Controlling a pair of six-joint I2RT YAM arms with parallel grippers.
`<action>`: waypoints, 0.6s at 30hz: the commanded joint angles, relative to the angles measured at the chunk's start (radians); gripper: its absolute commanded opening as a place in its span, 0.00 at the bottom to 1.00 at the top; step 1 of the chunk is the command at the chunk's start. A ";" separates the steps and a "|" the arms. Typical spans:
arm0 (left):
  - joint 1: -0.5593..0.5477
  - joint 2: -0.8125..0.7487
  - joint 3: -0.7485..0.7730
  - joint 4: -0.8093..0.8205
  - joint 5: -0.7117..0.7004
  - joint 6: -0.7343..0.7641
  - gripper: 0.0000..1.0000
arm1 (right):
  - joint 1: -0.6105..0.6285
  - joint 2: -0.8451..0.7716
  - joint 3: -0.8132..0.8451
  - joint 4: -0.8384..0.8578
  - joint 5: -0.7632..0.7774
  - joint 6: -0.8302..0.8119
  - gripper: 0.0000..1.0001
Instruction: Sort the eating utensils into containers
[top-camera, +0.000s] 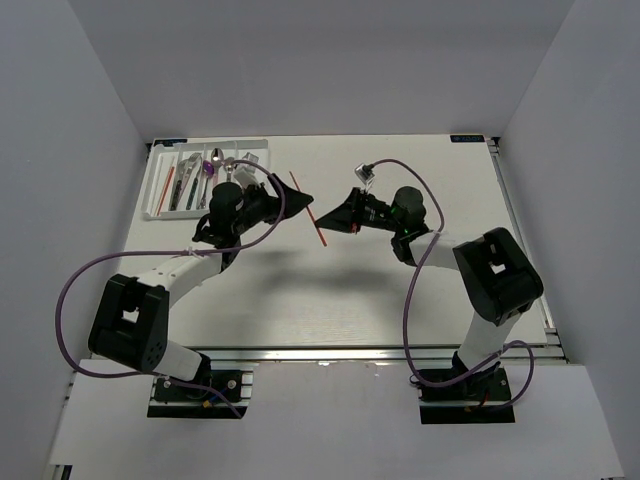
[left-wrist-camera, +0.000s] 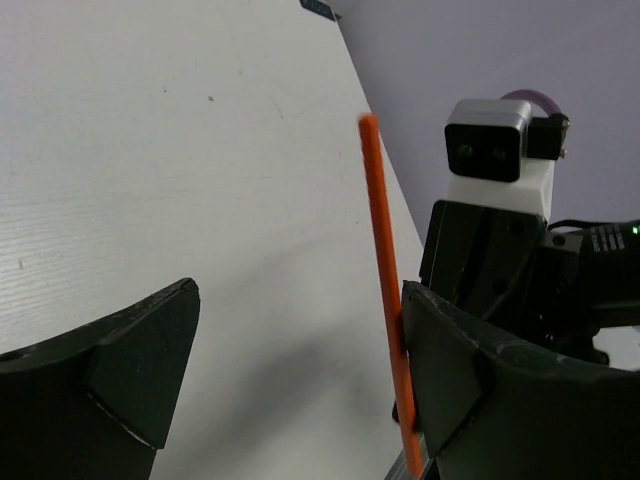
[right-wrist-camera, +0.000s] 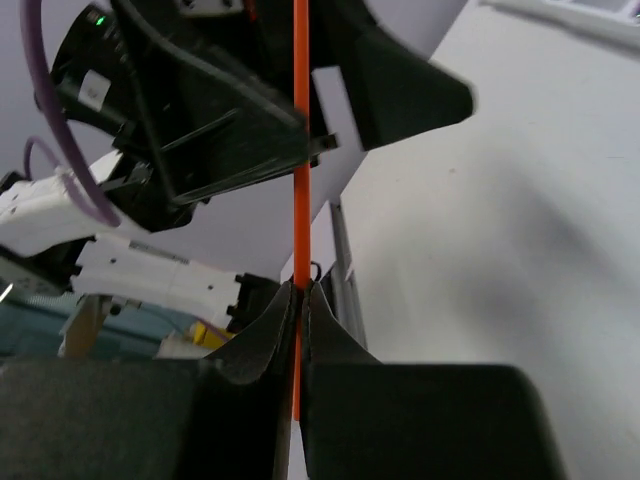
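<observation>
Robotics lab test cell: plain white walls (top-camera: 60, 200) box in a white table (top-camera: 330, 300); left arm (top-camera: 130, 320) and right arm (top-camera: 495, 275) bolt to an aluminium rail (top-camera: 330, 354).

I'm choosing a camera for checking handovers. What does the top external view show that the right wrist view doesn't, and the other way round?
Only the top external view shows the whole white tray at the far left, with utensils lying in its slots. Only the right wrist view shows, close up, the right hand pinched shut on the orange chopstick. Both views show that chopstick held up between the two arms, with the open left hand reaching around it.
</observation>
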 joint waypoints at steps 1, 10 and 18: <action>0.004 -0.003 0.034 0.071 0.018 -0.020 0.89 | 0.039 -0.013 0.075 0.121 -0.045 0.065 0.00; 0.004 0.010 0.040 0.101 0.076 -0.055 0.07 | 0.058 0.010 0.167 -0.082 0.021 -0.044 0.00; 0.017 0.117 0.460 -0.660 -0.765 0.541 0.00 | -0.082 -0.114 0.039 -0.437 0.193 -0.230 0.89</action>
